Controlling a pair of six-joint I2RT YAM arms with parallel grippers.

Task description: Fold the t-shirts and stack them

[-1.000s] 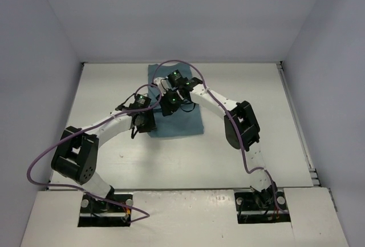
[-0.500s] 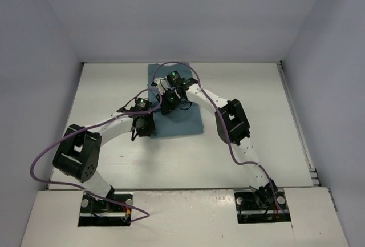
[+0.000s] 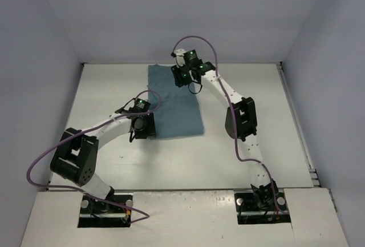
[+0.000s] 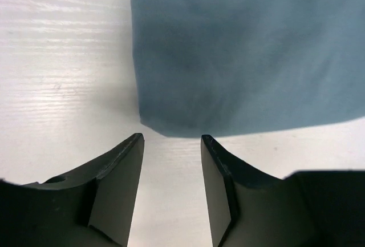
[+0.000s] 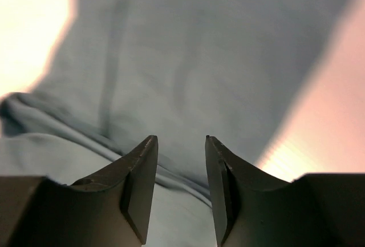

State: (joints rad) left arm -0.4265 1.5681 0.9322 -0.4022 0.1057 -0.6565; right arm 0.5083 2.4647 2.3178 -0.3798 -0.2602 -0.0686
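1. The teal t-shirt (image 3: 178, 107) is lying flat on the white table (image 3: 256, 144) as a folded rectangle, longer from far to near than from side to side.
2. Its far end is reaching almost to the table's far edge, roughly midway between the left and right edges. Its near end is stopping around the middle of the surface.
3. The left arm (image 3: 108, 124) is stretching in from the near left corner, and the left gripper (image 4: 171, 140) is hovering at the t-shirt's near left corner, pointing down at the surface.
4. In the left wrist view its two fingers are standing a narrow way apart with only bare table between them. The rounded cloth corner is lying just beyond the tips, and nothing is being held.
5. The right arm (image 3: 239, 118) is reaching across toward the far edge, and the right gripper (image 5: 179, 138) is hanging over the t-shirt's far end, toward its right side.
6. Its fingers are also standing narrowly parted with nothing clamped between them. Teal cloth is filling the view beneath, but it is unclear whether the tips are touching it.
7. In the right wrist view soft folds are bunching at the lower left, and bare table is showing along the right side.
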